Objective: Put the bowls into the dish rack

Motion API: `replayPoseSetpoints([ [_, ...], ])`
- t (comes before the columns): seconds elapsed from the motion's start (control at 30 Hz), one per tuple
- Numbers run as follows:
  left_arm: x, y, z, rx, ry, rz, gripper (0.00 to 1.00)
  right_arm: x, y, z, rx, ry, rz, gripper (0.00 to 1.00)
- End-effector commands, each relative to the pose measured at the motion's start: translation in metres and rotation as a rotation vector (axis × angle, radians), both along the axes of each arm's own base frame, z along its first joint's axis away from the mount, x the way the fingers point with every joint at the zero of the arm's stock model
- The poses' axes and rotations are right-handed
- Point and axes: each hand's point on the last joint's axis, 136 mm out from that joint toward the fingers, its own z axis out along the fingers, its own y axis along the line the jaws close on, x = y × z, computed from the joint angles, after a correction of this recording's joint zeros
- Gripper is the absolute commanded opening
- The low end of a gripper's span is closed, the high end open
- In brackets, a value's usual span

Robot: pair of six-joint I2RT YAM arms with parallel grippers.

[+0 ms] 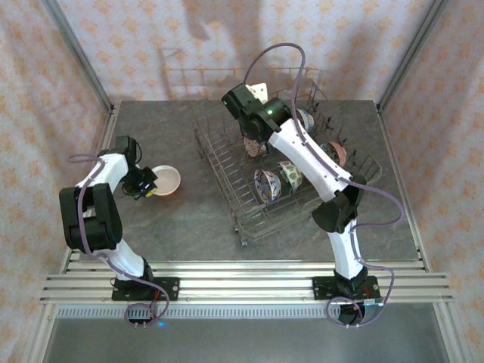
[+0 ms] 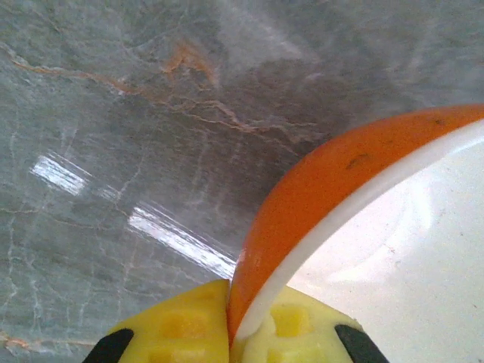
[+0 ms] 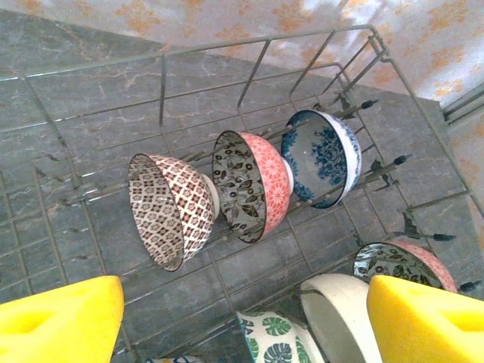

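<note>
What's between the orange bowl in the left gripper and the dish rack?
No object on the table lies between them. The orange bowl, held by the left gripper, must clear the dish rack at its raised wire side, and the right arm hangs over the rack.

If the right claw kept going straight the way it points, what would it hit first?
Probably the pinkish-red bowl in the dish rack, centred ahead of the right gripper; depth is unclear, so the brown bowl beside it might come first.
</note>
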Motion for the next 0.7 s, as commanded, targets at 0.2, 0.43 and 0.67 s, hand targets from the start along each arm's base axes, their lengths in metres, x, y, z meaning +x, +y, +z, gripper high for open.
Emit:
replayPoseSetpoints([
  [0.2,0.033,-0.024,0.12,-0.002,-0.411,-0.035,0.0,-0.009,0.036,0.036,0.257,0.003,0.105,0.81],
  [0.43,0.059,-0.064,0.212,0.026,-0.657,-0.137,0.0,-0.023,0.066,0.059,0.428,0.029,0.25,0.74],
  [0.67,0.078,-0.103,0.274,0.024,-0.81,-0.24,0.0,-0.043,0.094,0.08,0.546,0.05,0.426,0.65],
])
